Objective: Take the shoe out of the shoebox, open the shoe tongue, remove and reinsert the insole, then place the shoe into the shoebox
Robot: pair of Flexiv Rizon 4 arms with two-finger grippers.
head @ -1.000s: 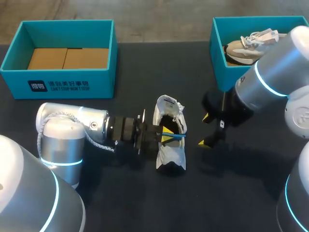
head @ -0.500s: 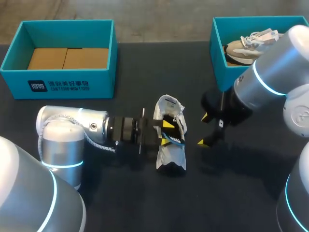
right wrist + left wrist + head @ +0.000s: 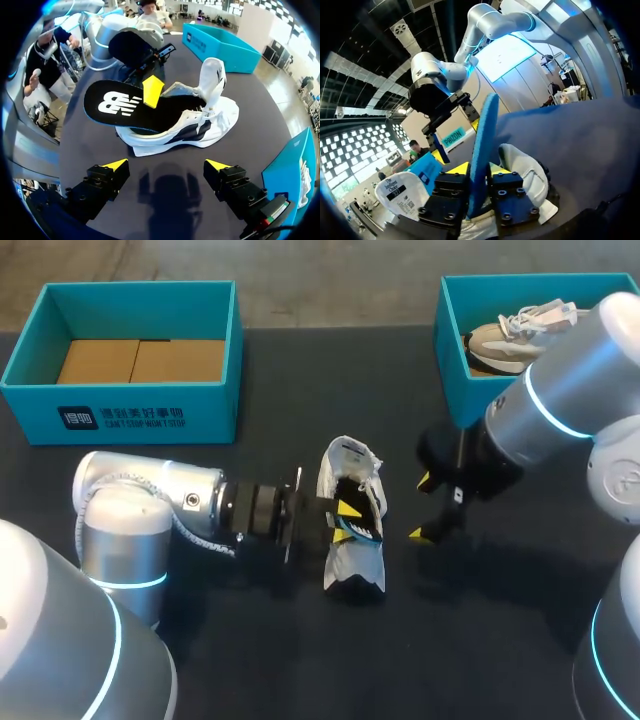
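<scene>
A white shoe [image 3: 352,565] lies mid-table with its tongue [image 3: 212,75] folded up. Its insole [image 3: 120,107], black on top and blue underneath, rests partly inside the shoe and juts out over the heel end. My left gripper [image 3: 345,512] reaches in from the left, closing on the insole [image 3: 481,145], which stands edge-on between its fingers [image 3: 451,187]. One yellow tip shows over the insole's top in the right wrist view. My right gripper [image 3: 428,508] hangs open just right of the shoe, holding nothing [image 3: 166,165].
A teal shoebox [image 3: 450,350] at the back right holds a second shoe [image 3: 510,335]. Another teal box [image 3: 120,410] with cardboard inside stands at the back left. Dark table lies bare in front of the shoe.
My left gripper's fingers spread apart over the shoe opening, and are now closing again on the insole, slightly higher on it. The right arm has not moved.
</scene>
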